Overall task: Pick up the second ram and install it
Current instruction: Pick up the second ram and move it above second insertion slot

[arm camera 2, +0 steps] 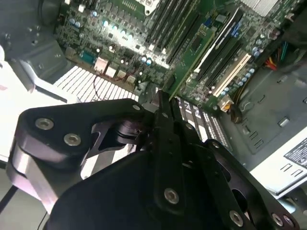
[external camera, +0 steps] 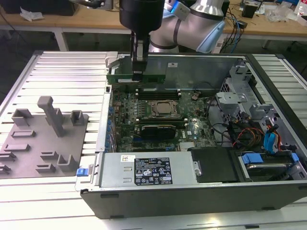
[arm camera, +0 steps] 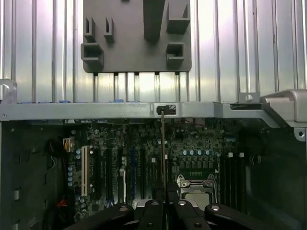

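Note:
The second ram (external camera: 151, 76) is a long green stick held level above the motherboard of the open computer case. My gripper (external camera: 138, 72) is shut on it near its middle, pointing straight down. In the second wrist view the ram (arm camera 2: 192, 55) sticks out past the gripper (arm camera 2: 162, 98) over the motherboard. In the first wrist view the ram (arm camera: 163, 143) appears edge-on as a thin line rising from the gripper (arm camera: 163, 194). Below lie the silver CPU socket (external camera: 165, 109) and the black memory slots (external camera: 158, 91) beside it.
A grey fixture plate (external camera: 43, 139) with upright blocks lies on the ribbed table at the exterior view's left. The power supply (external camera: 148, 170) runs along the case's near side. Drive bays with cables (external camera: 261, 129) crowd the exterior view's right.

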Robot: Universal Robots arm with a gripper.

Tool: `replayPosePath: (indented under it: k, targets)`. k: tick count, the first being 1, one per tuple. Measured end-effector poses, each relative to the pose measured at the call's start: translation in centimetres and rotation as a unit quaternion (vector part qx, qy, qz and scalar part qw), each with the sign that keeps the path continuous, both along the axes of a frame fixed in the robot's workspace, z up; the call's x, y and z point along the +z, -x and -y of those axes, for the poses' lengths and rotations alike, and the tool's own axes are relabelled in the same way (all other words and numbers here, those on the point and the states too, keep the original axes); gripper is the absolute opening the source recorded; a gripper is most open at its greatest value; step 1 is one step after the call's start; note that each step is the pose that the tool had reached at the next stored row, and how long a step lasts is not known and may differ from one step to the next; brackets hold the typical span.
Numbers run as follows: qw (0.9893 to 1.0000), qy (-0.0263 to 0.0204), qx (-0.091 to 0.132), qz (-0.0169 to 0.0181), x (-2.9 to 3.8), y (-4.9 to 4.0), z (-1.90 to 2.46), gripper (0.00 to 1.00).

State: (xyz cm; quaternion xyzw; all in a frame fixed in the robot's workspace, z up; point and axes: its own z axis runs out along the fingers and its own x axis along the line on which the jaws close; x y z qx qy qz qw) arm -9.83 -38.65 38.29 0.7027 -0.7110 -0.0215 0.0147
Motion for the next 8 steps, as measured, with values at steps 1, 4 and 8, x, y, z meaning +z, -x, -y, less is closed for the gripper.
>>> replayPosePath:
  k: [1, 4, 8]
  targets:
    - [1.0, 0.0, 0.0, 0.0, -0.11, -0.47, -0.04, 0.13]
    - [1.0, 0.0, 0.0, -0.0001, -0.33, -1.26, -0.09, 0.13]
    - [1.0, 0.0, 0.0, -0.0002, -0.68, -2.47, -0.15, 0.13]
